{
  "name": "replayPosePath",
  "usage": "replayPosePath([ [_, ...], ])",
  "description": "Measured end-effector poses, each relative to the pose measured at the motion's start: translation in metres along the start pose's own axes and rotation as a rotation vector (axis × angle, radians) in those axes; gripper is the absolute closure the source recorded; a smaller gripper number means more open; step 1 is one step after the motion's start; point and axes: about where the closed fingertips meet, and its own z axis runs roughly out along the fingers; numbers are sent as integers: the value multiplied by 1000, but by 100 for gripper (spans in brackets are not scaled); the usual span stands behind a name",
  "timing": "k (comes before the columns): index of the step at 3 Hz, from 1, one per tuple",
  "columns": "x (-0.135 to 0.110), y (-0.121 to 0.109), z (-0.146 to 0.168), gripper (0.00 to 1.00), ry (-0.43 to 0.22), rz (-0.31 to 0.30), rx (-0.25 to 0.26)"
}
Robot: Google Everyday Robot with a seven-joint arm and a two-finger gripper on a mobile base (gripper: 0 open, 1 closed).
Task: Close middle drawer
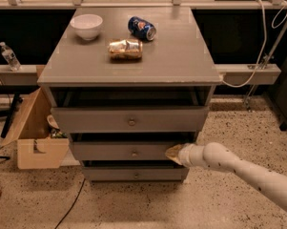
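At the right end of the half-open middle drawer [109, 151], 3 o'clock from its knob [134, 153], my tool [173, 153] meets the front; I cannot tell its opening. I should push squarely toward 12 o'clock so the drawer doesn't skew.

The gripper [174, 153] sits at the right end of the middle drawer [119, 151] front, lower than the top drawer [100, 120], which juts out less. The floor [133, 204] in front is open. A cardboard box [35, 142] crowds the left side, maybe touching the cabinet [171, 56].
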Motion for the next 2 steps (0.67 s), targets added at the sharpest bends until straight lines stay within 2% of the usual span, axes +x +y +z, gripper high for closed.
replayPosePath([
  [1,6,21,-32,100,-22,-4,-30],
  [2,17,44,-64,100,-50,5,-102],
])
